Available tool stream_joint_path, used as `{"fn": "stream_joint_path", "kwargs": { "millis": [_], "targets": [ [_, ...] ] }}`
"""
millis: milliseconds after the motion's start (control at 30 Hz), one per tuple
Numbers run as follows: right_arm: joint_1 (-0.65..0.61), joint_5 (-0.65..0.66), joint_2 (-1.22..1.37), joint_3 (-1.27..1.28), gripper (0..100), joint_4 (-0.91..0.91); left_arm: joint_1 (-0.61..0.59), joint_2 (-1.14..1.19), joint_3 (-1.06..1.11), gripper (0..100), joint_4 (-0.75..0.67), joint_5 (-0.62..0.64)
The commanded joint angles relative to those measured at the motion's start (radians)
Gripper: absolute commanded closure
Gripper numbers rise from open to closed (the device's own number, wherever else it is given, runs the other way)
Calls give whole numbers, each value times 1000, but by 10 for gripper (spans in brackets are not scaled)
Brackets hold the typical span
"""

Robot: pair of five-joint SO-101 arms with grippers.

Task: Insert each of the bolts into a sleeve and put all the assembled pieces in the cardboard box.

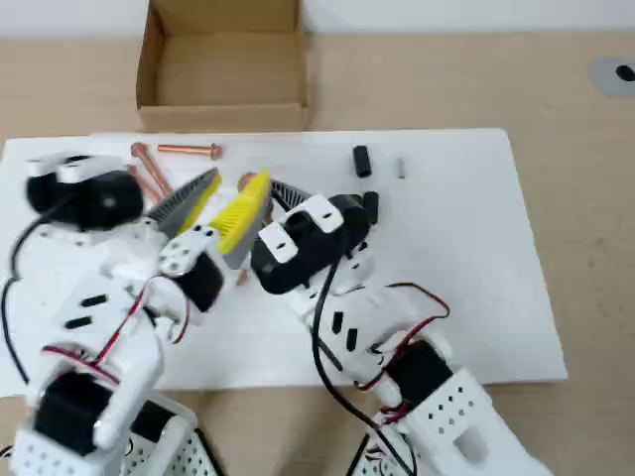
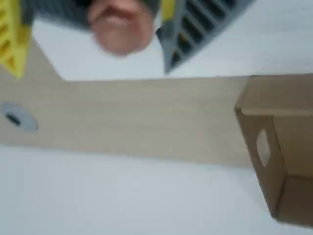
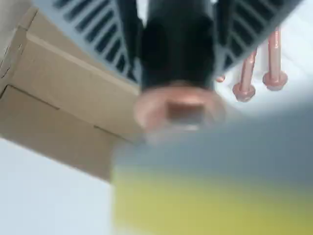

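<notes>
My right gripper (image 3: pixel 178 54) is shut on a black sleeve (image 3: pixel 178 44), gripped between its grey ribbed fingers (image 3: pixel 93 29). A copper bolt head (image 3: pixel 178 105) sits at the sleeve's near end. My left gripper (image 2: pixel 93 58) stands open around that same copper bolt head (image 2: pixel 117 24), with a gap on each side between its yellow finger (image 2: pixel 10 39) and grey finger (image 2: pixel 195 29). In the high view the two grippers (image 1: pixel 240 180) (image 1: pixel 285 194) meet over the white mat, just in front of the cardboard box (image 1: pixel 223 64). Loose bolts (image 1: pixel 189 150) (image 3: pixel 271 58) lie on the mat.
The white mat (image 1: pixel 466 268) covers the table's middle. Two more black sleeves (image 1: pixel 361 161) (image 1: pixel 369 206) and a small grey piece (image 1: pixel 401 169) lie right of the grippers. The open box (image 2: pixel 279 147) stands at the mat's far edge. A round grey fitting (image 1: pixel 617 72) sits far right.
</notes>
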Motion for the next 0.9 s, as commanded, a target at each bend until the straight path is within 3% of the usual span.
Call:
{"fn": "stream_joint_path", "kwargs": {
  "millis": [0,133,233,367,600,867],
  "targets": [
    [67,-5,28,-104,989,-26,-98,4,-147,812,35,14],
    [137,-6,219,-280,989,-25,-276,4,-170,928,41,3],
    [150,-6,440,-453,989,-23,-365,2,-114,936,60,-61],
    [151,-6,748,-694,989,-23,-465,-4,-23,936,58,-58],
    [209,-6,1239,-1145,989,-23,-539,-4,58,938,57,-58],
    [285,-6,1732,-1624,989,-20,-542,-5,115,937,55,-61]
  ]
}}
